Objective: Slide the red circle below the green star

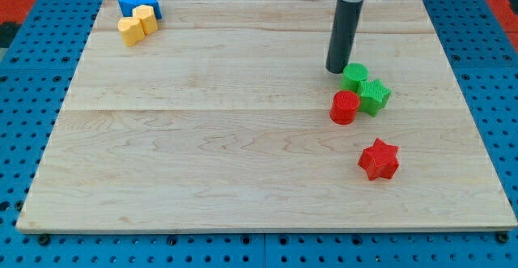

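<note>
The red circle (344, 107) stands on the wooden board at the view's right, touching the left side of the green star (374, 95). A green round block (354, 77) sits just above them, touching the star. My tip (337, 70) is down on the board right beside the green round block's upper left, a short way above the red circle.
A red star (379, 159) lies lower right of the red circle. Two blue blocks (137, 3) and two yellow blocks (137, 23) sit together at the board's top left corner. The board (202, 138) rests on a blue pegboard surface.
</note>
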### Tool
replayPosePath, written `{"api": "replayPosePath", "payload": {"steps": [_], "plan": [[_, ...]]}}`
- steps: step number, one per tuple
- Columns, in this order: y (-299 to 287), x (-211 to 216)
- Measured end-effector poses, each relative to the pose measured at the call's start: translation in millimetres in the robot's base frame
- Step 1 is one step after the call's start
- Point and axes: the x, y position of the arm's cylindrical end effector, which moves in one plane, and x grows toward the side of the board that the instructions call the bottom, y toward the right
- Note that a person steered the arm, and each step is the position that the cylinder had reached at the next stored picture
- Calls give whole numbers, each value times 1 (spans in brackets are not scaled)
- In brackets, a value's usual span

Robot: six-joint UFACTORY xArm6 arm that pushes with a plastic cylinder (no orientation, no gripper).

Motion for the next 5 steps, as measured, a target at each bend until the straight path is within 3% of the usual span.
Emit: {"api": "replayPosePath", "payload": {"steps": [2,3,4,5], "plan": [[25,-9],[-15,-24],[-15,23],[-17,39]]}}
